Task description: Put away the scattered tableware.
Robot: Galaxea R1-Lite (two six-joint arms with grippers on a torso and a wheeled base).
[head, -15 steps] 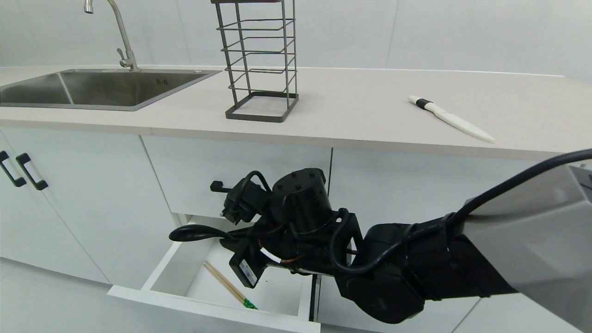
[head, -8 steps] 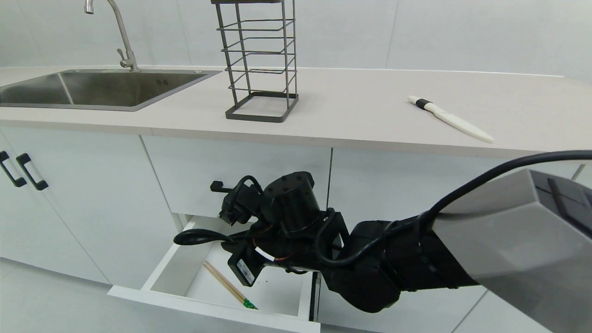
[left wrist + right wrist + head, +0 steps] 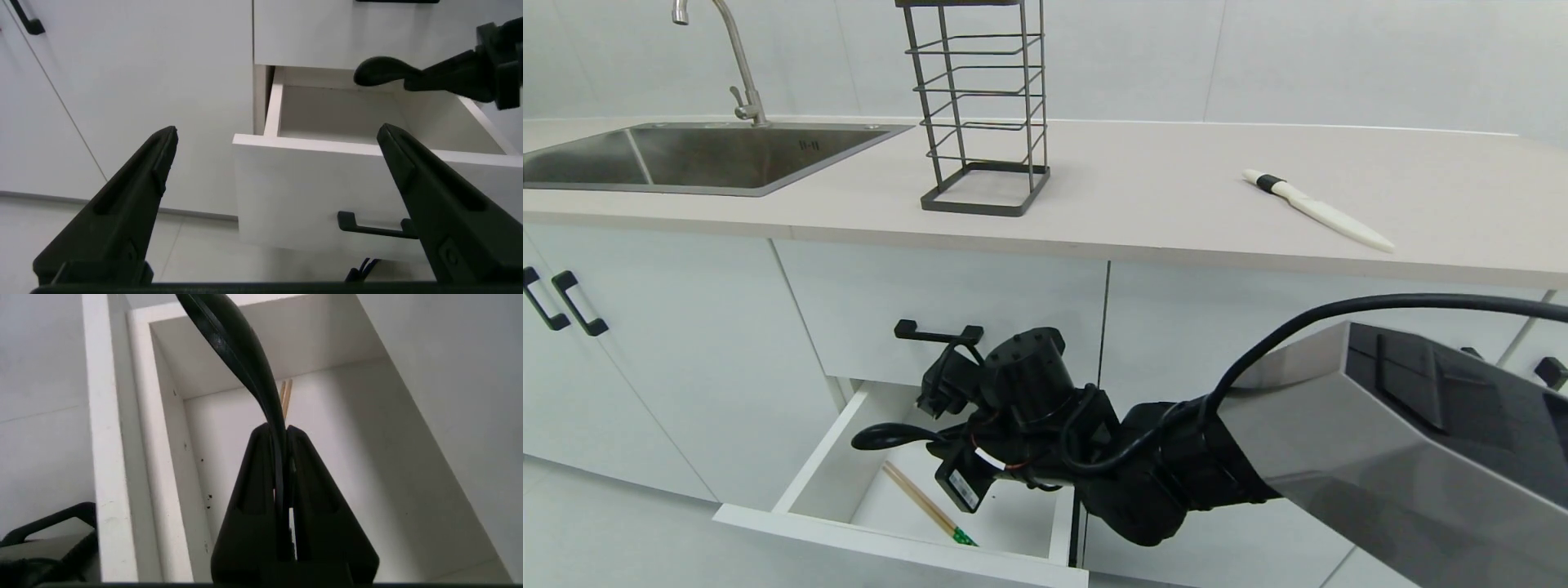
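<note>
Head view
- Right gripper [image 3: 941, 438] hangs low over the open drawer [image 3: 890, 543], pinched on the handle of a black spoon [image 3: 882, 437].
- Spoon lies near level, bowl end toward the drawer's left wall. Judged: held flat so it can be lowered and let go lengthwise.
- Chopsticks [image 3: 923, 506] lie on the drawer floor, running diagonally toward the front rim.
- White knife [image 3: 1319, 210] lies on the counter [image 3: 1160, 188], well apart from the rack [image 3: 984, 106] and the sink [image 3: 703, 155]. Judged: next item to fetch.
- Room: a closed upper drawer handle [image 3: 935, 333] sits just above the wrist, so headroom is tight. Open floor lies to the right of the chopsticks.

Left wrist view
- Left gripper [image 3: 278, 204], fingers spread wide and holding nothing, is parked outside the drawer front [image 3: 327, 196], low and facing it.
- Spoon [image 3: 392, 72] shows above the rim, apart from it.
- Judged: parked clear of the right arm's path.

Right wrist view
- Fingers [image 3: 261, 482] are closed tight on the spoon [image 3: 237, 343], which rises from the grip toward the drawer's far corner.
- Chopsticks [image 3: 285, 396] peek out just behind the handle.
- Drawer side wall [image 3: 155, 457] runs close beside the gripper; bare floor opens on the other side. Risk: the bowl may catch that wall or land on the chopsticks.
</note>
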